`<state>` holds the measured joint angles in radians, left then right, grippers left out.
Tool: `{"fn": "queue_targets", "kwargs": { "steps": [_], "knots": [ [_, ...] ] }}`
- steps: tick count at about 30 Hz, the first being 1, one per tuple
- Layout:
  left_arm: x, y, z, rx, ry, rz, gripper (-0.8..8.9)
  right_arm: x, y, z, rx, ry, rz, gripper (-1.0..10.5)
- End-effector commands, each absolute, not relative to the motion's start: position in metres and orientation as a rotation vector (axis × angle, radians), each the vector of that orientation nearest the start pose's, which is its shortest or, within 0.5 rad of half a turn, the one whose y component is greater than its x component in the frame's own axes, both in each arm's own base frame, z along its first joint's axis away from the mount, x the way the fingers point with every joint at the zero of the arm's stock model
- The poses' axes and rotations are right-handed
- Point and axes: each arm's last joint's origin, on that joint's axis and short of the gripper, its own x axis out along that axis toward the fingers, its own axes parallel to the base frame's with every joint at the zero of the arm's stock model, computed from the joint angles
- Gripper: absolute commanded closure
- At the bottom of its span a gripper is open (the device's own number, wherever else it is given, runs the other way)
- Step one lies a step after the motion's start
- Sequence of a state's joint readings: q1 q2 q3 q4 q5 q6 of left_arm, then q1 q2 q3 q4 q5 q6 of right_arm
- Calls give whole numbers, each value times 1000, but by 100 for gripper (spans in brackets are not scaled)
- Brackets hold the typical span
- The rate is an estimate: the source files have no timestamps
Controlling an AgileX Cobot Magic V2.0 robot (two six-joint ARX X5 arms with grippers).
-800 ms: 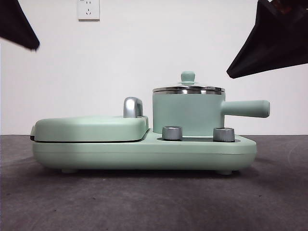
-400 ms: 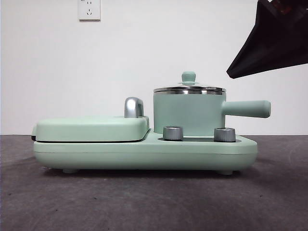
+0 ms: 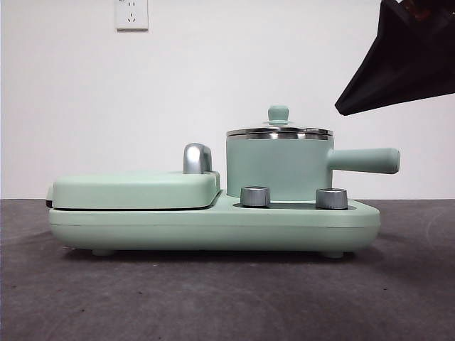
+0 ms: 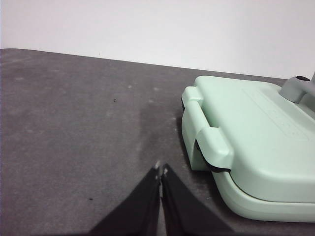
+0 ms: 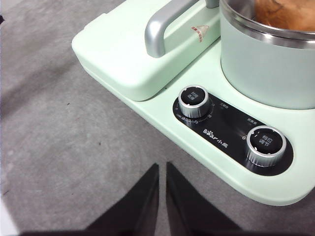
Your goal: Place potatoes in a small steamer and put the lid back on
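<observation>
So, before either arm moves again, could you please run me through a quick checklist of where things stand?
1. Potato inside the pot: ok, orange-brown skin shows within the steel rim.
2. Lid seated on the pot: ok, it sits level on the rim with its knob up.
3. Left gripper free: ok, shut, holding nothing, over bare table beside the griddle cover.
4. Right gripper free: ok, shut and empty, in front of the dials.
5. Dial settings: cannot tell, the markings are too small.
</observation>
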<state>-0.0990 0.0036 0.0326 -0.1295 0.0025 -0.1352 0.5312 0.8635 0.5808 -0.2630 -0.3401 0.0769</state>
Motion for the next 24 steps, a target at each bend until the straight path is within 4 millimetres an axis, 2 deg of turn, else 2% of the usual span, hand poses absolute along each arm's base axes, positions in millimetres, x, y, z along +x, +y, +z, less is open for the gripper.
{"fn": "queue_targets", "kwargs": {
  "steps": [1,7,9,12,14,18,21,24],
  "knots": [
    [96,-10,156,-138,116,-94,808,152,102,248,13,576,837,925],
    [96,-10,156,-138,116,-94,808,150,101,250,2,558,840,925],
    [96,-10,156,-138,115,-94,808,147,97,255,-113,477,832,925],
    [96,-10,156,-138,114,-94,808,145,78,252,-174,366,640,925],
    [96,-10,156,-138,114,-94,808,138,59,241,-162,283,491,925],
    [96,-10,157,-138,113,-94,808,114,29,213,-163,125,304,925],
    [96,-10,157,-138,112,-94,808,100,16,194,-146,41,204,925],
    [96,-10,157,-138,112,-94,808,93,11,180,-104,-12,175,925]
  ]
}}
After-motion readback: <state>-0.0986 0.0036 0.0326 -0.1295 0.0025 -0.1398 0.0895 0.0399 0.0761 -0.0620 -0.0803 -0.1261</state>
